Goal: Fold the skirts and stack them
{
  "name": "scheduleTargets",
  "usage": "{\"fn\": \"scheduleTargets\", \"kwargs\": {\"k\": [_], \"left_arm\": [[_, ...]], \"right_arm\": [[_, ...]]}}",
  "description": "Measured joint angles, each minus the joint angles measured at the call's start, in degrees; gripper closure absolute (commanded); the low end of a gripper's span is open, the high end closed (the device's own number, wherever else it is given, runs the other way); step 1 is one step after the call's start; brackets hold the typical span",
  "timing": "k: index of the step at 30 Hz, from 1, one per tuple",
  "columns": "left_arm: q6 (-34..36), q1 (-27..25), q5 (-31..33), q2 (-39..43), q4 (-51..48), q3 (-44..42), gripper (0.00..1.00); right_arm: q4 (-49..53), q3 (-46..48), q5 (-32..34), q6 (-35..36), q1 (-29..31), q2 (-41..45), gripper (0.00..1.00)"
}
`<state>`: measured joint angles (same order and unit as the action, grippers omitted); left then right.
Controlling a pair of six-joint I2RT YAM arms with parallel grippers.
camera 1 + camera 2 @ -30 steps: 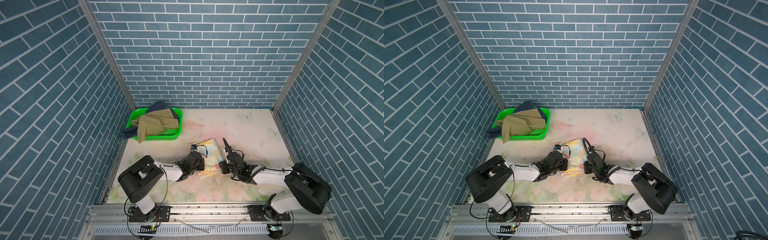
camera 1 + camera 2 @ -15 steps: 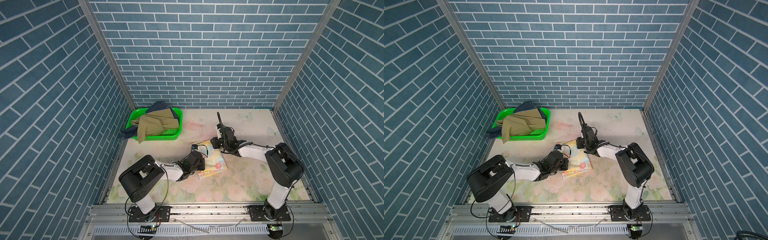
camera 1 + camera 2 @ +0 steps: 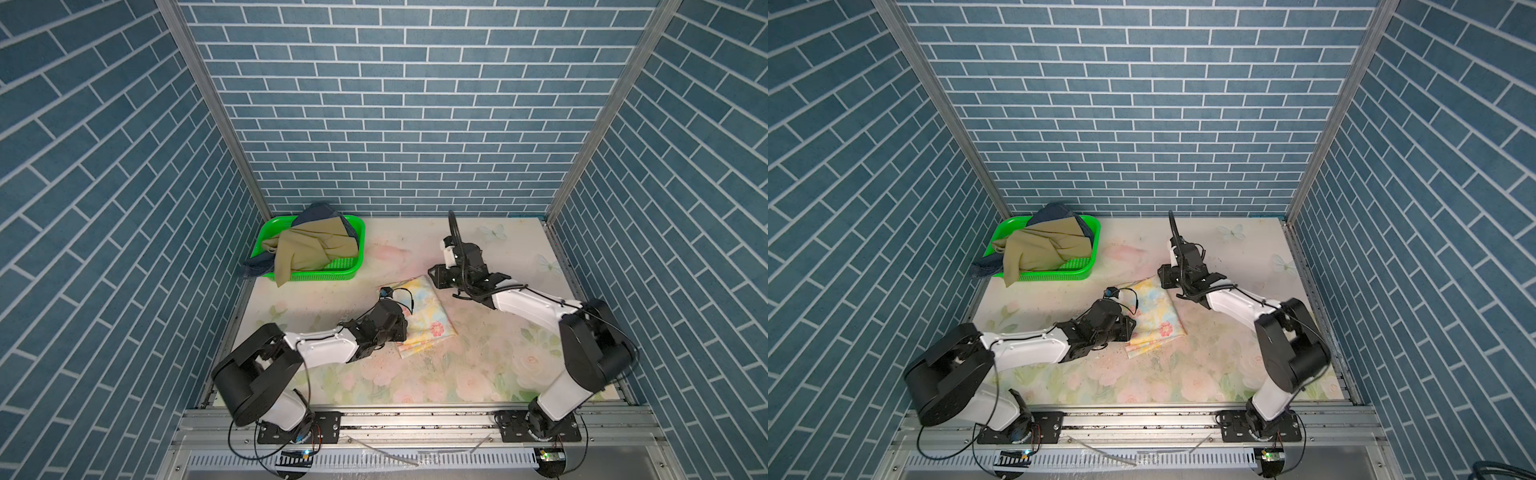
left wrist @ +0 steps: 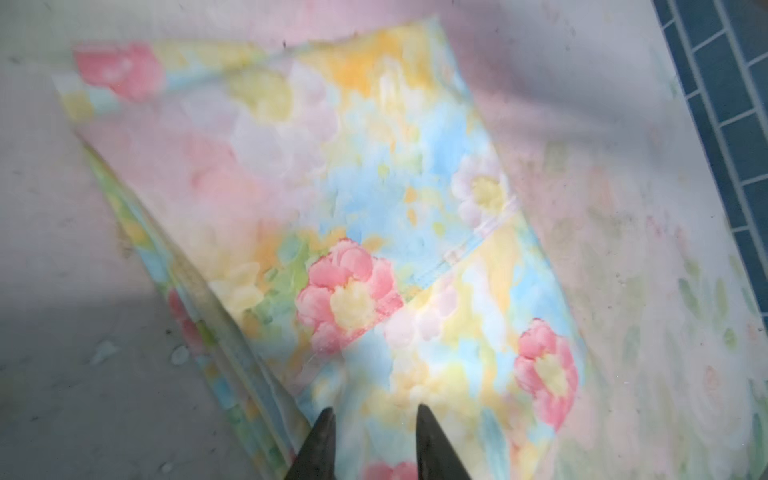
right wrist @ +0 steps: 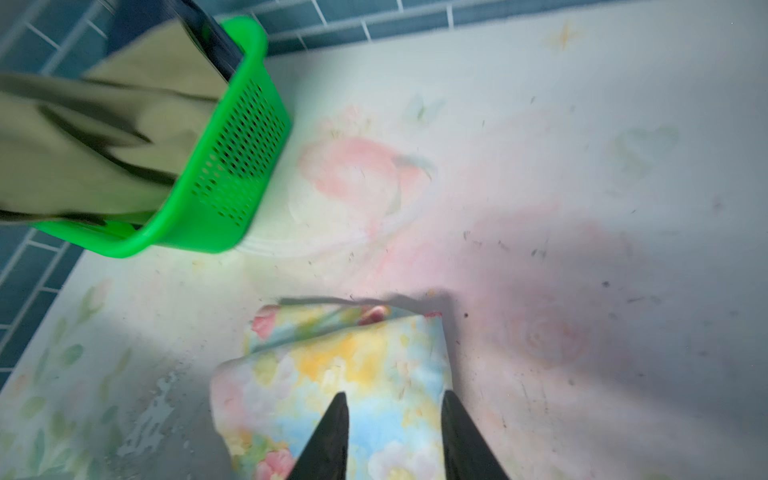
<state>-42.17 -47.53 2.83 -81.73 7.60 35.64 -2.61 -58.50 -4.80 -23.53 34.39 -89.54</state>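
Folded floral skirt lies mid-counter. Left pincer and right pincer stand open over its opposite ends. Khaki skirt and denim skirt fill the basket.

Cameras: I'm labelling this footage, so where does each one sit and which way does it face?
Both top views: high over the arm bases, looking down on the table; left arm and right arm show.
Left wrist: on left arm, facing the folded floral skirt; left gripper tips show.
Right wrist: on right arm, facing that skirt and green basket; right gripper tips show.
Shared: all show the skirt.
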Motion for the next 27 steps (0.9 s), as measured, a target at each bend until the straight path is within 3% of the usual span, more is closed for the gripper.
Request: {"fn": "scheduleTargets", "kwargs": {"k": [5,11,20,27], "left_arm": [[-0.35,0.70,1.81,8.59,-6.71,0.61,0.53],[-2.29,1.29,1.62,8.11,-9.49,-2.01,0.58],[-4.98,1.16,-2.80,-6.08,-0.68,-1.05,0.66],[-2.82,1.11,-6.93,-23.10,2.38,16.46,0.66]], "right_arm": [[3.23,5.27,0.96,-0.20,0.00,8.79,0.53],[10.10,10.67,1.42,-1.25,0.00,14.58,0.46],[15.91,11.08,3.06,-2.19,-0.42,23.17,0.41],[19.76,13.07,5.20,-2.16,-3.08,29.66,0.40]]}}
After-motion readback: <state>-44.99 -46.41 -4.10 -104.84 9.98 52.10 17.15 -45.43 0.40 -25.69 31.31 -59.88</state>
